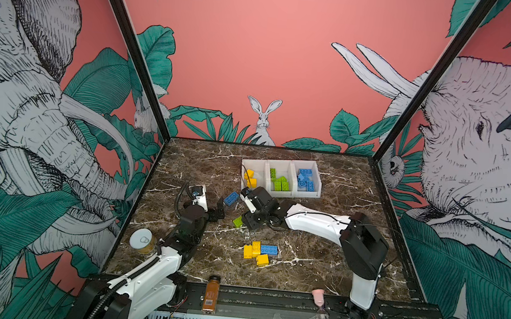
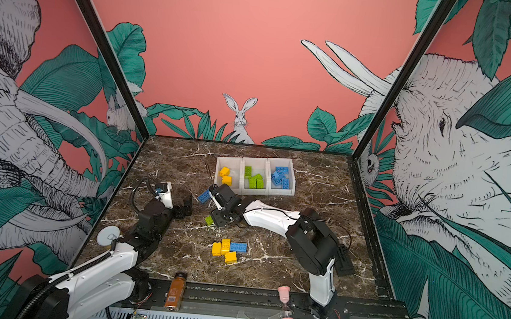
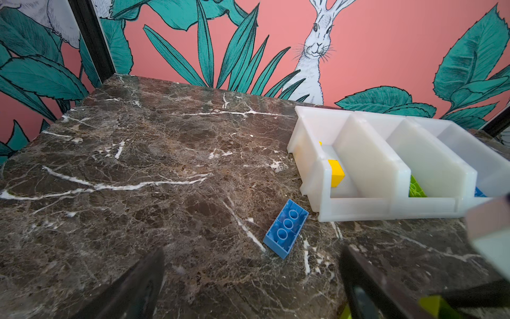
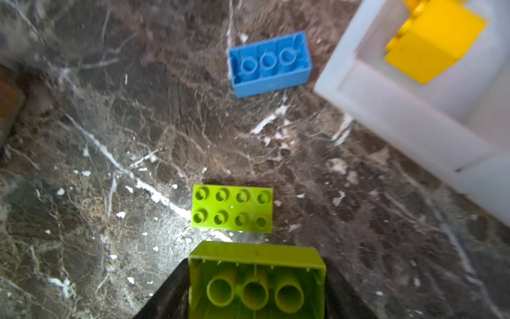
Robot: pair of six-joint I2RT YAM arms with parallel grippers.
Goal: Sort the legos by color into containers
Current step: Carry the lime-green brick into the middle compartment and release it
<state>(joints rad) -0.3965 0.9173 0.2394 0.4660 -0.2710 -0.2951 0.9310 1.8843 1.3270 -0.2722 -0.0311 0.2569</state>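
The right jaws are clamped on a green brick [image 4: 256, 276]. The left jaws are wide apart, near a blue brick [image 3: 285, 229] on the desk [image 3: 138, 165].

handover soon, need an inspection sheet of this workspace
surface: dark brown marble-pattern tabletop, no spills seen
job's things: three joined white plastic bins hold colour-sorted bricks; loose: upturned blue oblong plastic brick, studs-up lime green oblong brick, cluster of three yellow bricks, one blue
clutter: round lidded tin, amber bottle, pink sand timer
pincers: left pincer open; right pincer shut on upturned lime green brick
cables: black cable loop at left wrist, thin wire over right arm
surroundings: jungle-print wall panels
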